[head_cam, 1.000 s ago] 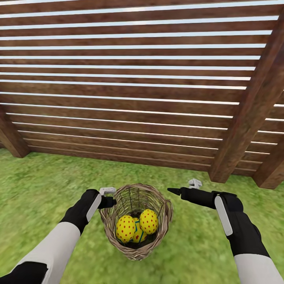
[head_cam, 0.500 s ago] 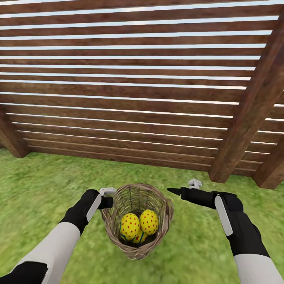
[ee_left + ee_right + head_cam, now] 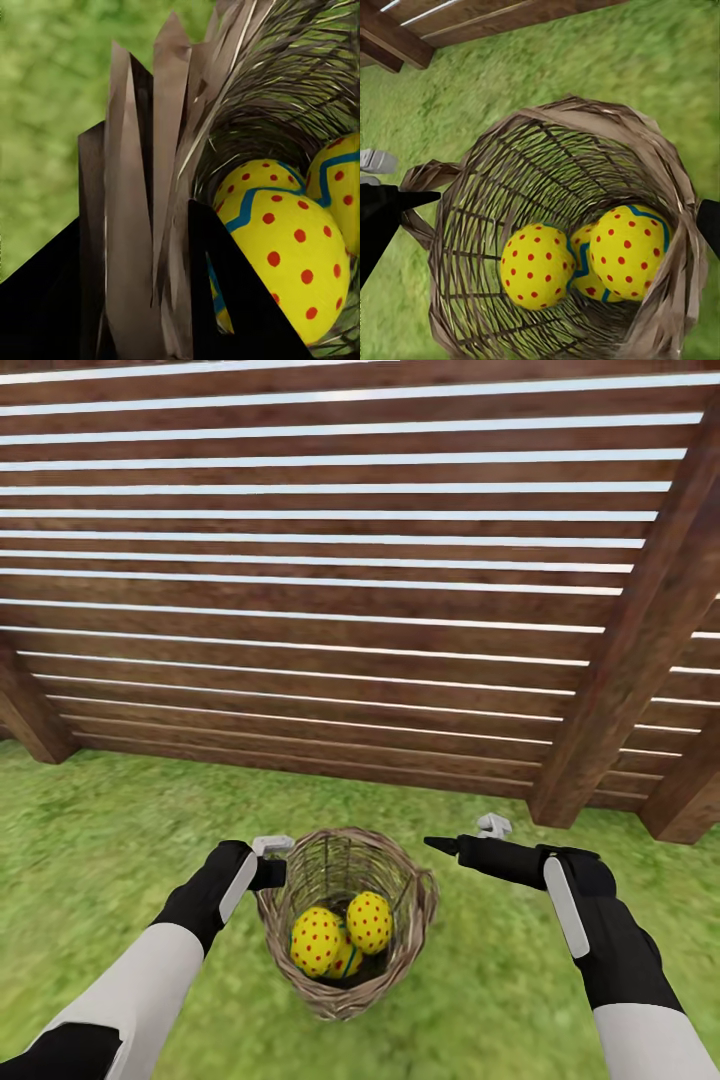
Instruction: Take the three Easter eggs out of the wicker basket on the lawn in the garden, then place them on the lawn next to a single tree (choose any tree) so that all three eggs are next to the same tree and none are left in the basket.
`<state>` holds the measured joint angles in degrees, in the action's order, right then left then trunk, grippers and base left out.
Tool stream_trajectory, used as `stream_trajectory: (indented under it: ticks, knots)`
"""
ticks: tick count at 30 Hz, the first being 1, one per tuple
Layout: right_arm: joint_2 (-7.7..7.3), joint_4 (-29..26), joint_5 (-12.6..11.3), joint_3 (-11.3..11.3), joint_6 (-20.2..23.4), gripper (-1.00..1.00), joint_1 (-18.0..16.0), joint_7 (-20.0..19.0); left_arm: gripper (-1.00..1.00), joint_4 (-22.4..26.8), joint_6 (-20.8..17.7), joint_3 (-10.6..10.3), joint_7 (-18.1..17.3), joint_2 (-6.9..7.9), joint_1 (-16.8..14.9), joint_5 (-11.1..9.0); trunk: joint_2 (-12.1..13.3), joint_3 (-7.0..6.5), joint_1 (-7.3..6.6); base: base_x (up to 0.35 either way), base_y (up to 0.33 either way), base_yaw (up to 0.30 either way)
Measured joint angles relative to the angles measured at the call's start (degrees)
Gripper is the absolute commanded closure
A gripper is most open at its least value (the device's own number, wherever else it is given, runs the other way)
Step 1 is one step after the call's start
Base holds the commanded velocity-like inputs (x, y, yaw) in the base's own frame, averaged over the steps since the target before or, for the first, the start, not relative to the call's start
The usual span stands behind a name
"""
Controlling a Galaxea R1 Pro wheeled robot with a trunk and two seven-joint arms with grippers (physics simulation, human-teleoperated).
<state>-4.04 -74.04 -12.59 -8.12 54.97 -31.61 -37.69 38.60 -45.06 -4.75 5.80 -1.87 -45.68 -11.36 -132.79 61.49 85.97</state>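
L gripper (image 3: 270, 860) has its jaws clamped on the near-side rim of the wicker basket (image 3: 405, 950); in the left wrist view the woven wall (image 3: 142, 225) sits pinched between the two dark fingers (image 3: 232, 300). R gripper (image 3: 468, 838) hovers just beside the basket's opposite rim, jaws apart, touching nothing; in its wrist view one dark fingertip (image 3: 405, 199) shows at either side of the basket mouth. Basket hangs from the L gripper above the lawn (image 3: 110, 830), between both arms, a small loop handle (image 3: 420, 180) on its rim. Inside at the bottom lie the three Easter eggs, bunched & touching: one yellow red-dotted egg (image 3: 317, 940) toward the L gripper, a second (image 3: 369, 922) toward the R, a third (image 3: 346, 960) wedged low between them, w/ its blue zigzag band partly showing. Behind, a brown slatted wooden fence (image 3: 330, 610) runs across the head view, w/ a thick slanted post (image 3: 630, 650) on the robot's right & another post (image 3: 25, 710) on its left, both meeting the grass.
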Motion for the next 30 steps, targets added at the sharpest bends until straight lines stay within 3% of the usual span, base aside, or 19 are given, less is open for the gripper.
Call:
stream_trajectory:
  ticks: [8,12,13,14,16,27,30]
  knots:
    - [-0.07,0.0,0.1,-0.4,0.0,-1.0,0.0,0.2,1.0,-0.1,0.0,-0.2,0.0,0.02,0.0,0.1,3.2,-1.44,-1.76,0.0,0.0,0.0]
    - [-0.64,-0.1,0.4,-2.3,0.0,-1.0,0.0,0.3,1.0,-0.1,0.1,-0.9,0.0,0.1,0.0,0.1,4.8,-2.15,-2.64,0.0,0.0,0.0]
    - [-0.81,0.0,0.2,-3.0,-0.3,-1.0,0.0,0.3,1.0,-0.1,0.1,-0.9,0.0,0.15,0.0,0.2,5.2,-2.33,-2.86,0.0,0.0,0.008]
    - [-0.82,0.1,0.4,-7.0,-0.4,-1.0,0.0,0.2,1.0,-0.1,0.1,-0.9,0.0,0.15,0.0,0.2,5.6,-2.51,-3.08,0.0,0.0,0.136]
    - [-0.68,0.0,0.5,-8.0,-0.4,-1.0,0.0,0.4,1.0,-0.1,0.1,-0.9,0.0,0.18,0.0,0.1,6.4,-2.87,-3.51,0.0,0.0,0.285]
    - [-0.64,0.8,0.4,-8.0,-0.4,-1.0,0.0,0.9,1.0,-0.1,0.0,-0.9,-0.2,0.28,0.0,0.5,10.8,-4.85,-5.93,0.0,0.0,0.294]
    - [-0.81,4.3,1.2,-8.1,-0.5,-1.0,0.0,1.9,1.0,-0.1,0.0,-0.9,-0.2,0.28,0.0,0.4,12.0,-5.38,-6.59,0.0,0.0,0.266]
